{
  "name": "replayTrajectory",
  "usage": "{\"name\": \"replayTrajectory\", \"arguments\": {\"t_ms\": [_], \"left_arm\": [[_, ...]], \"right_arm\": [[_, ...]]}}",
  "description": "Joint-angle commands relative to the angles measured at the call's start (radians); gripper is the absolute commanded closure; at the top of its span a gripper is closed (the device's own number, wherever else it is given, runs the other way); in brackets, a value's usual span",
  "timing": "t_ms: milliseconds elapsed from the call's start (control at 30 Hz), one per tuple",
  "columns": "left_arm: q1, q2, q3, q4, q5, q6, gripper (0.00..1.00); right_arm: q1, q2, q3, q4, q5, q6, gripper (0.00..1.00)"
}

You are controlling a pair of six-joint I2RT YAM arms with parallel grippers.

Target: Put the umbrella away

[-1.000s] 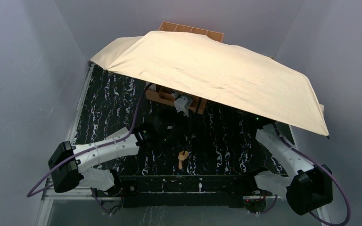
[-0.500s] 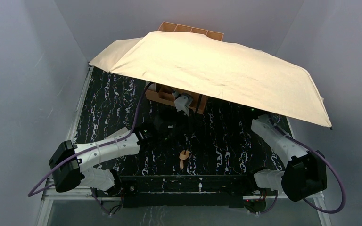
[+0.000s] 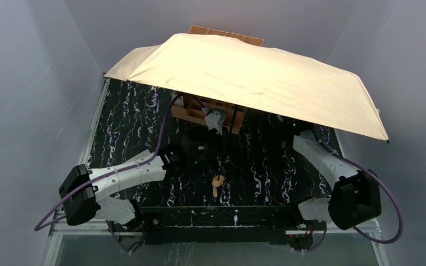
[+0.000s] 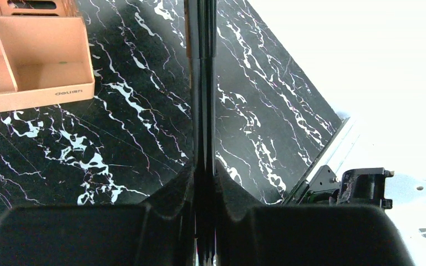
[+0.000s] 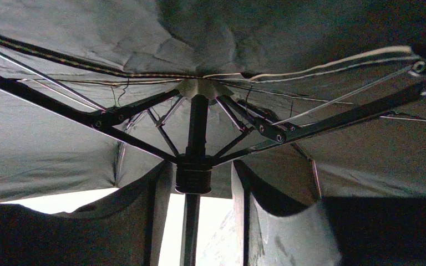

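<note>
The umbrella (image 3: 255,75) is open, its tan canopy spread over the back of the table. Its short cream handle (image 3: 217,181) shows near the front. My left gripper (image 4: 204,172) is shut on the thin black shaft (image 4: 199,83), which runs straight out between its fingers. Seen from above, that gripper (image 3: 193,148) sits low under the canopy's near edge. My right gripper (image 5: 199,185) is under the canopy, looking up at the ribs (image 5: 138,108). Its jaws stand apart on either side of the shaft, just below the black runner (image 5: 193,174), with light showing on both sides.
A peach file organizer (image 3: 195,113) stands under the canopy, and its corner shows in the left wrist view (image 4: 39,66). A small pale box (image 3: 214,118) sits by it. Grey walls close in left and right. The right arm (image 3: 321,158) reaches under the canopy's right half.
The right arm has reached farther back under the canopy and its jaws have narrowed around the shaft. The canopy has tipped a little. The left arm holds still.
</note>
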Motion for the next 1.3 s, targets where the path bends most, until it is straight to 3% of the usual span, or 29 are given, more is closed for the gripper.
{"name": "replayTrajectory", "arguments": {"t_ms": [0, 133, 200, 233, 300, 333, 500, 733, 1000, 1267], "left_arm": [[-0.002, -0.006, 0.034, -0.018, 0.007, 0.006, 1.0], [-0.002, -0.004, 0.037, -0.016, 0.009, 0.006, 1.0], [-0.002, -0.003, 0.037, -0.018, 0.01, 0.006, 1.0], [-0.002, -0.004, 0.038, -0.018, 0.009, 0.007, 1.0], [-0.002, -0.004, 0.038, -0.017, 0.007, 0.006, 1.0], [-0.003, -0.004, 0.037, -0.017, 0.006, 0.006, 1.0], [-0.002, -0.017, 0.04, 0.007, -0.004, -0.007, 1.0], [0.001, -0.032, 0.158, 0.039, -0.059, 0.061, 1.0], [0.006, 0.025, 0.354, 0.03, -0.069, 0.203, 1.0], [0.007, 0.022, 0.302, 0.009, -0.047, 0.182, 1.0]], "right_arm": [[-0.005, 0.006, 0.071, 0.052, 0.001, 0.002, 0.51], [-0.005, 0.011, 0.081, 0.037, -0.01, 0.002, 0.52], [-0.005, 0.013, 0.081, 0.034, -0.012, 0.002, 0.57], [-0.005, 0.013, 0.081, 0.032, -0.014, -0.001, 0.64], [-0.005, 0.013, 0.081, 0.027, -0.03, -0.011, 0.95], [-0.005, 0.011, 0.084, 0.014, -0.041, -0.018, 1.0], [-0.002, -0.011, 0.073, -0.029, -0.116, -0.044, 1.0], [0.056, -0.136, -0.084, -0.156, -0.131, -0.056, 1.0], [0.201, -0.282, -0.284, -0.254, -0.01, -0.033, 1.0], [0.202, -0.319, -0.227, -0.318, 0.143, 0.045, 1.0]]}}
